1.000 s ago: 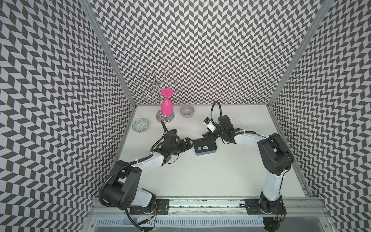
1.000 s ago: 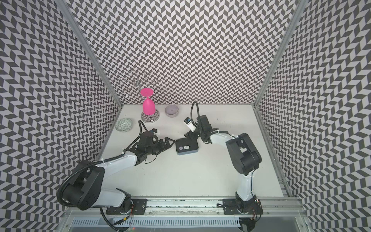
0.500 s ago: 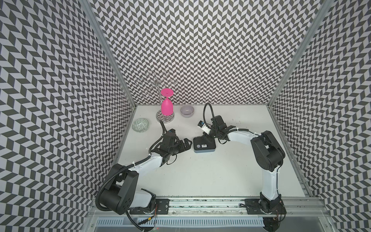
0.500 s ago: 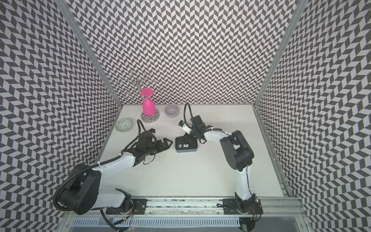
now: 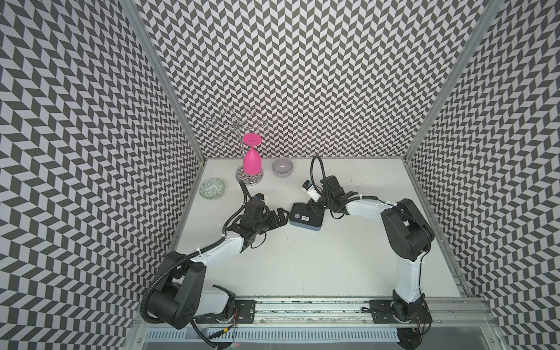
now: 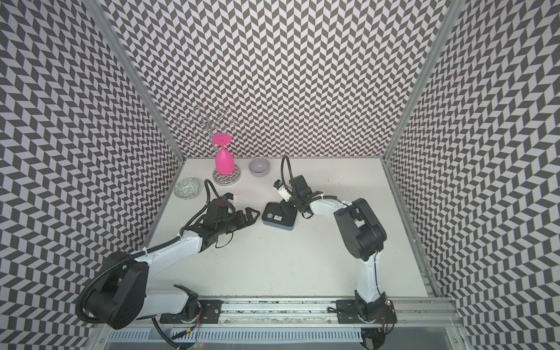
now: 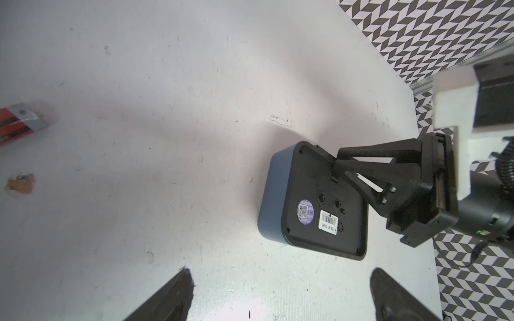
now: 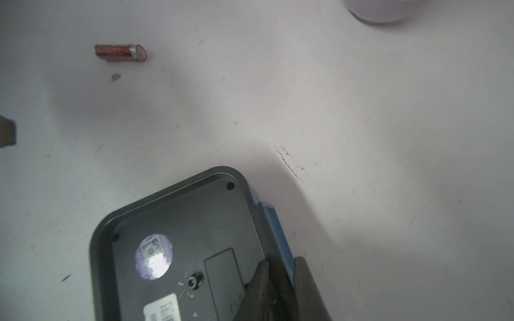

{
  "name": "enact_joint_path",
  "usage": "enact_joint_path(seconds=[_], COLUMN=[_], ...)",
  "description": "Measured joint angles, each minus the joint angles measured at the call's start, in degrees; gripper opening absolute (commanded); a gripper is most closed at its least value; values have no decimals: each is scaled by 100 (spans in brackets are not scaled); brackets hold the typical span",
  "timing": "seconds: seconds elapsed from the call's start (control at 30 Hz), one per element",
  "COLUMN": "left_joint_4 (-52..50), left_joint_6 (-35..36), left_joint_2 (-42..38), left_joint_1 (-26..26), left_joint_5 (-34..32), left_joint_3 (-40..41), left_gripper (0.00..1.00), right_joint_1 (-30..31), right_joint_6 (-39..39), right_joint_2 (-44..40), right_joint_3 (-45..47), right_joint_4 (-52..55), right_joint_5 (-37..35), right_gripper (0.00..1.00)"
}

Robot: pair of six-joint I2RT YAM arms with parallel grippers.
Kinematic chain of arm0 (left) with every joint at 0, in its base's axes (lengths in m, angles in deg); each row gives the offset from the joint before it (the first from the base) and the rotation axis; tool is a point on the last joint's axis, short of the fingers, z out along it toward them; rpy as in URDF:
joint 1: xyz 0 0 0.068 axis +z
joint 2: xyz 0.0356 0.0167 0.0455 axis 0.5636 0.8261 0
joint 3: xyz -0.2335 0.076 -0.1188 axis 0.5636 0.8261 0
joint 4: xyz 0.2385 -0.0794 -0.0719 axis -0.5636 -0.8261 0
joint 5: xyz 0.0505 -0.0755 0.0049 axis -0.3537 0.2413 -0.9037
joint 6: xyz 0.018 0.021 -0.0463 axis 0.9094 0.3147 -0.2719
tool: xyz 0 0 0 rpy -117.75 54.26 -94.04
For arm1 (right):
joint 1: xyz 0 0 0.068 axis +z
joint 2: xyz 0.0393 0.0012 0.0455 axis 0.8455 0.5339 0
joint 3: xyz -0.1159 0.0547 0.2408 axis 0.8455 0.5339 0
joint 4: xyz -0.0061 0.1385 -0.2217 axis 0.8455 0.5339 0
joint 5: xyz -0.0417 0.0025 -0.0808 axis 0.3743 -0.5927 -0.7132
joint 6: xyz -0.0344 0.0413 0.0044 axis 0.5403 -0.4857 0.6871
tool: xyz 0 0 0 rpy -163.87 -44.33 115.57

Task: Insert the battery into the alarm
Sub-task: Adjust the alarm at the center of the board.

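Observation:
The alarm (image 5: 306, 215) (image 6: 277, 218) lies face down mid-table, black back and white label up, blue casing at the sides (image 7: 314, 203) (image 8: 180, 250). My right gripper (image 5: 315, 206) (image 8: 282, 262) is shut on the alarm's far right edge, one finger on the black back and the other on the blue side; the left wrist view shows the same grip (image 7: 335, 173). My left gripper (image 5: 283, 216) (image 7: 281, 273) stands open just left of the alarm, not touching it. The battery (image 8: 119, 52) (image 7: 19, 122), reddish with a metal end, lies flat on the table away from the alarm.
At the back stand a grey bowl (image 5: 282, 167), a pink glass (image 5: 252, 160) hung upside down on a wire rack, and a patterned bowl (image 5: 212, 188) near the left wall. A small brown scrap (image 8: 115, 77) lies beside the battery.
My right gripper has come down and leftward onto the alarm's edge and closed on it. The left gripper has drawn back a little to the left, still open.

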Motion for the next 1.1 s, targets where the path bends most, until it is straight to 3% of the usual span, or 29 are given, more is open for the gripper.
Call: enact_joint_path(seconds=[0.23,0.47,0.6,0.7,1.1], left_joint_4=[575,752,739,745,807], left_joint_6=[-258,-227,-188,-188,-203], left_joint_2=[-179,-199,-133,17,166], left_joint_1=[461,404,208,-44,-337], left_joint_5=[474,614,562,442,155], left_joint_3=[634,638,553,407,367], left_gripper=[99,99,99,99,99], right_joint_1=[59,118,153,170,177], right_joint_6=[-1340,-2385,-2741,-2769,-2323], right_joint_2=[-645,-1460,-1856,-2002,-1078], right_joint_3=[914,2127,2435,2450,1370], right_joint_4=[-428,-940,-964,-990,-704], right_joint_5=[-258,-328,-321,-365,-553], right_gripper=[14,15,28,37,34])
